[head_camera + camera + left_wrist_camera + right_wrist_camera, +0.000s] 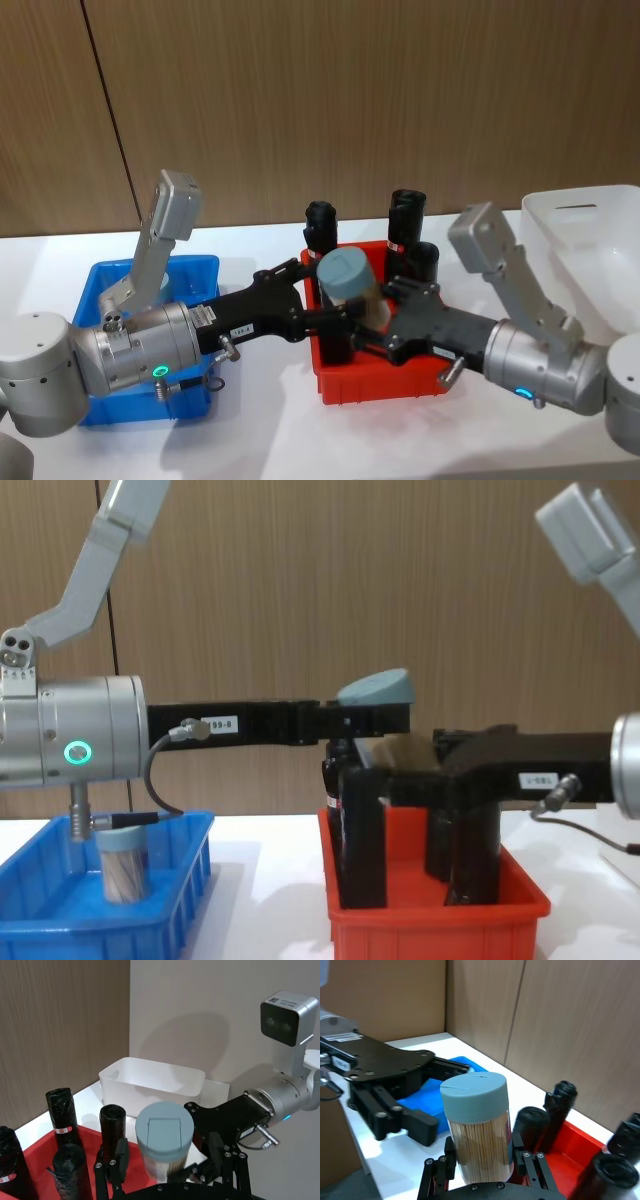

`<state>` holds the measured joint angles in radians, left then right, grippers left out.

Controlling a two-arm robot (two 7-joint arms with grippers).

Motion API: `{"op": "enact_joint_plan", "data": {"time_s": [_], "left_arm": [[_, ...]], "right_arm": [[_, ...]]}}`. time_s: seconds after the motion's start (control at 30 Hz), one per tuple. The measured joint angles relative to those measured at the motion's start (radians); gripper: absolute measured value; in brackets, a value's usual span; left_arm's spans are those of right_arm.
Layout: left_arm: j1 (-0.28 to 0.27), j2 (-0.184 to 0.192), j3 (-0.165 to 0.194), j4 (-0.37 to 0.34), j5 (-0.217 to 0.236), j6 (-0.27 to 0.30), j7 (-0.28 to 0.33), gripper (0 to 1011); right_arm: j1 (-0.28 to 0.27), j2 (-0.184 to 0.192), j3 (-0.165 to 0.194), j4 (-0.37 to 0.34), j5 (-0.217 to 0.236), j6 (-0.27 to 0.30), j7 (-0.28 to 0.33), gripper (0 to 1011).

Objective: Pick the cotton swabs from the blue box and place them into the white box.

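Fingers of the right gripper (482, 1162): closed on the jar of cotton swabs (477, 1125). We see one finger (451, 1162) pressed low against each side of its clear wall.
Fingers of the left gripper (320, 298): spread wide, with the tips level with the jar. In the left wrist view we see a gap between one finger (120, 1155) and the jar's wall.
Jar: held in the air with its grey-blue lid (164, 1130) uppermost and the tan sticks showing through the wall. It hangs over the red bin (380, 385), near the tops of the black bottles (407, 215), between the blue box and the white box.
Second jar (125, 870): we see it standing upright on the floor of the blue box (195, 285), under the left arm.
Blue box: on the robot's left side of the desk (260, 420), just beside the red bin.
White box (590, 250): at the far right of the desk, behind the right arm and well apart from the held jar.
Red bin: in the middle of the desk, with the black bottles standing upright in it.
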<state>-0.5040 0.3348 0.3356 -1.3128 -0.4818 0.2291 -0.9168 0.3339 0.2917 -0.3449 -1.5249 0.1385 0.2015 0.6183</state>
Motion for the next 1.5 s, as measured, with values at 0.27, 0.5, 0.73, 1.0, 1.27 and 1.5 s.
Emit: {"op": "enact_joint_plan", "data": {"time_s": [0.27,0.5,0.73,1.0,1.27,1.5], "left_arm": [[0.0,0.0,0.0,0.0,0.0,0.0,0.0,1004],[0.0,0.0,0.0,0.0,0.0,0.0,0.0,1004],[0.0,0.0,0.0,0.0,0.0,0.0,0.0,1004],[0.0,0.0,0.0,0.0,0.0,0.0,0.0,1004],[0.0,0.0,0.0,0.0,0.0,0.0,0.0,1004],[0.0,0.0,0.0,0.0,0.0,0.0,0.0,1004]], "right_arm": [[-0.017,0.032,0.029,0.0,0.042,-0.007,-0.043,649],[-0.033,0.065,0.062,0.006,0.082,-0.017,-0.091,649],[-0.045,0.097,0.096,0.015,0.117,-0.029,-0.148,649],[-0.049,0.126,0.136,0.038,0.15,-0.039,-0.226,649],[-0.028,0.141,0.165,0.085,0.164,-0.04,-0.3,649],[0.019,0.142,0.185,0.172,0.162,-0.037,-0.365,649]]}}
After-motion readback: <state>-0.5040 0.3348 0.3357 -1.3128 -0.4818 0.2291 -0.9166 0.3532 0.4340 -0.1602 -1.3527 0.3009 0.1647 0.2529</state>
